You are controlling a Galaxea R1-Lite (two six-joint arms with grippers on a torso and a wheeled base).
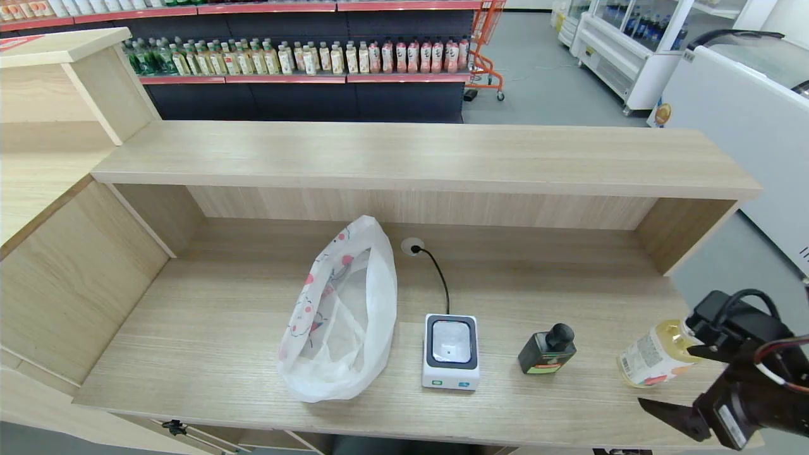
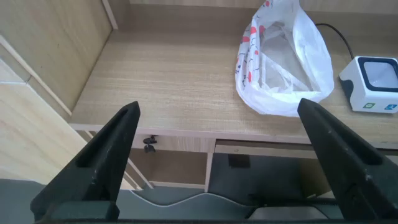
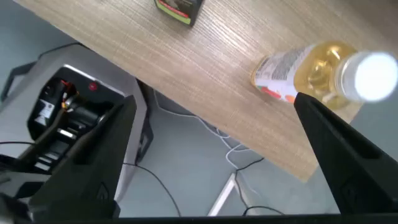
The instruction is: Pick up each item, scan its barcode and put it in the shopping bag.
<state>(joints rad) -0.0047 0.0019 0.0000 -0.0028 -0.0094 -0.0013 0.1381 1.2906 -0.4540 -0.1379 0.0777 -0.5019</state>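
Shopping bag (image 1: 338, 316) lies open on the tabletop (image 1: 208, 341) at 9 o'clock of the scanner (image 1: 450, 351). A small dark bottle (image 1: 547, 351) sits at the scanner's 3 o'clock, and a bottle of yellow liquid (image 1: 654, 354) stands upright farther out at 3 o'clock. Right tool (image 3: 214, 102) is released, fingers spread, near that bottle at its 5 o'clock; left tool (image 2: 217, 107) is released off the tabletop's near edge, at 7 o'clock of the bag.

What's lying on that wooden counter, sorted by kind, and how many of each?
bottles: 2 (dark bottle, yellow bottle)
shopping bag: 1
barcode scanner: 1
total: 4
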